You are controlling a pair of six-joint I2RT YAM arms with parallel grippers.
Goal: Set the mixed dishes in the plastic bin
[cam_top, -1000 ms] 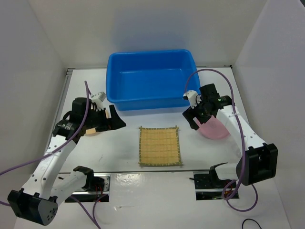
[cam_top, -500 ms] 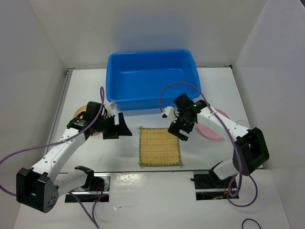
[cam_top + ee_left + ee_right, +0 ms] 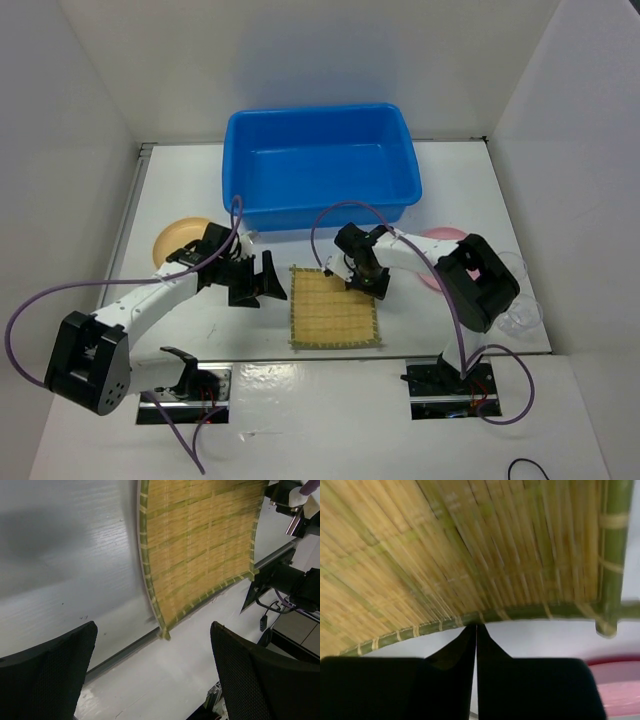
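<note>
White tabletop (image 3: 215, 335) carries everything; nothing lies in the bin (image 3: 320, 213) at the back yet. At the left, the tan plate (image 3: 180, 236) is half under the left arm. The left gripper (image 3: 258, 291) sits low, fingers spread wide toward the mat (image 3: 335, 308), probably to take its near-left edge. The right gripper (image 3: 475, 630), fingers pressed together, touches the mat's right edge, likely to tip it up, since flat it offers little to pinch. The pink plate (image 3: 445, 240) lies partly under the right arm, and the cup (image 3: 523, 316) is far right.
</note>
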